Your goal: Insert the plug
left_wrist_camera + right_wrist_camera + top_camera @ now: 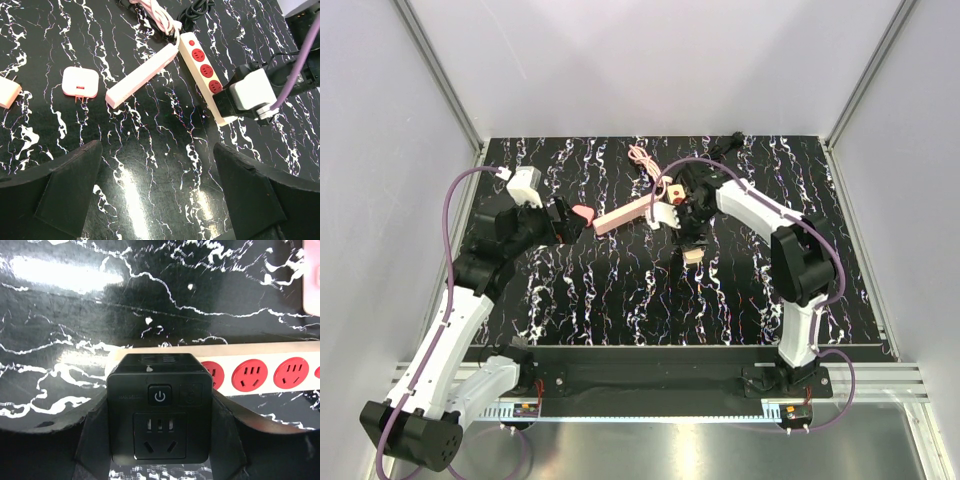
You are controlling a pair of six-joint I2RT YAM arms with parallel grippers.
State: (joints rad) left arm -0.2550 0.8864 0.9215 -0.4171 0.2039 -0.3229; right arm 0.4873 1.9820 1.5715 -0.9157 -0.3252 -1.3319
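Apparently in the middle of the insertion step, above the black marbled table. Next, need to press straight down into the cream power strip, at its end socket beside the three free red ones, with the pins lined up; cannot tell whether seated yet. Gripping the black plug on both sides with the right fingers, right at that strip end. With the left fingers spread wide and empty, apart from the plug.

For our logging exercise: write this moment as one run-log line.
right gripper: shut on black plug | black plug: at end of power strip | left gripper: open, empty
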